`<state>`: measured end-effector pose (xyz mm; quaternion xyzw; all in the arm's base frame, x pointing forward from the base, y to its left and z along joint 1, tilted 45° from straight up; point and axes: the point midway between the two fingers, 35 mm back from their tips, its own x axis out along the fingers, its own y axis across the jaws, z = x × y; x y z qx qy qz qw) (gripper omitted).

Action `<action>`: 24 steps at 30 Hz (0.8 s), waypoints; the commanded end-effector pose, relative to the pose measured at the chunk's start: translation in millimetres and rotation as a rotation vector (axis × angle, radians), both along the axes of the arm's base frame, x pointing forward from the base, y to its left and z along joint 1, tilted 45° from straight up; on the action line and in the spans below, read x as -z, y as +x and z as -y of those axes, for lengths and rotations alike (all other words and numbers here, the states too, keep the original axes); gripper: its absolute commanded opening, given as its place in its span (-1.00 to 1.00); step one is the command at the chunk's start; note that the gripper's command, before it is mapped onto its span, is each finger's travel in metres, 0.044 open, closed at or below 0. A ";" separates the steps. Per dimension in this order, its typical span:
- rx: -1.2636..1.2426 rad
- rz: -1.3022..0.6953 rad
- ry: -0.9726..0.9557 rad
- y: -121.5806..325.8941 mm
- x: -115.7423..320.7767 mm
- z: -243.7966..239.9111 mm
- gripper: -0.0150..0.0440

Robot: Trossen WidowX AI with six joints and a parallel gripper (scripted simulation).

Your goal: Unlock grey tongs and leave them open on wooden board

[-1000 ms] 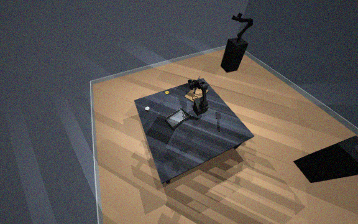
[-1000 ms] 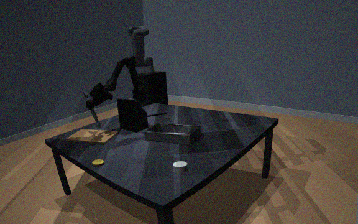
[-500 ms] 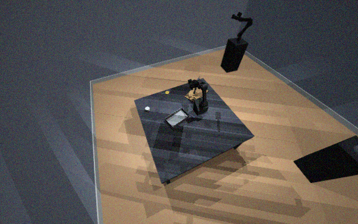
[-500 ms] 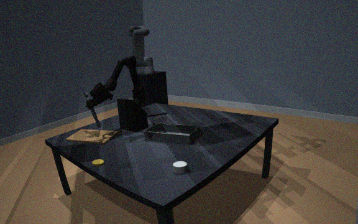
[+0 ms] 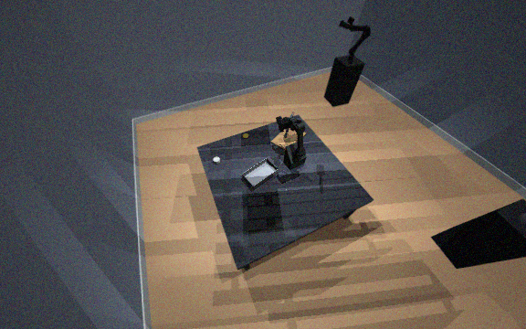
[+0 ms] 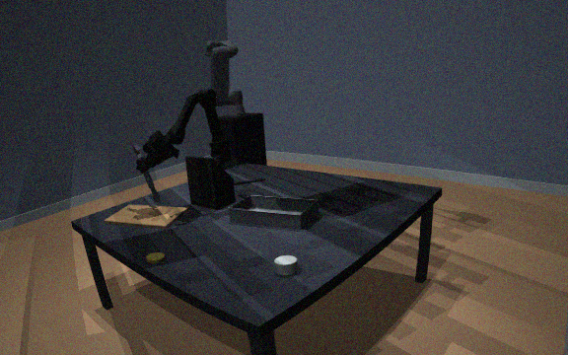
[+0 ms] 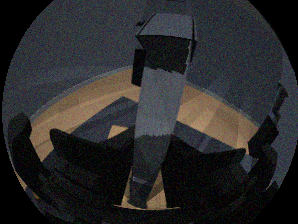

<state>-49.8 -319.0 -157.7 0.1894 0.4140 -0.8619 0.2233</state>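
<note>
I have the dark rectangular desk (image 5: 231, 210) (image 6: 225, 276) (image 7: 100, 125) in all three views, and the black jointed arm (image 5: 300, 137) (image 6: 185, 115) reaches over its left side in the exterior view. The grey metal roasting tin (image 5: 265, 180) (image 6: 274, 219) sits right of the pale, flat wooden board (image 5: 278, 143) (image 6: 121, 217) (image 7: 117, 131). The tongs are off the tin, so I count the pick-up as done.

My long grey metal tongs (image 5: 286, 134) (image 6: 151, 184) (image 7: 159, 105) are up in the arm's grip, slanting steeply down towards the board. The lower end comes close to the board's far side, though I can't tell whether it touches. The black pincer (image 5: 286, 128) (image 6: 142, 167) (image 7: 149, 129) is pinching the tongs, which run between its fingers. I take the lower end for the tips, which would suit the unlocking squeeze. Whether the lock has let go I can't see; the tongs look narrow, and a firm grip would keep them so either way.

The small white round pot (image 5: 216, 159) (image 6: 285, 265) and the smaller flat yellow disc (image 5: 245, 135) (image 6: 155, 257) stand nearer the exterior camera, out of my way.

What's left, as I judge it: make sure of the unlocking, lay the tongs down on the board and ease off so they spread. Tipping them over before the lock frees could leave them lying shut.
</note>
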 end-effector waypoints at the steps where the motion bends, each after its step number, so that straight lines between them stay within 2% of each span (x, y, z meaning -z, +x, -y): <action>1: -0.001 -0.006 -0.006 -0.3 -1.9 1.9 -1.00; 24: 0.195 0.206 0.233 -18.6 39.1 8.6 -1.00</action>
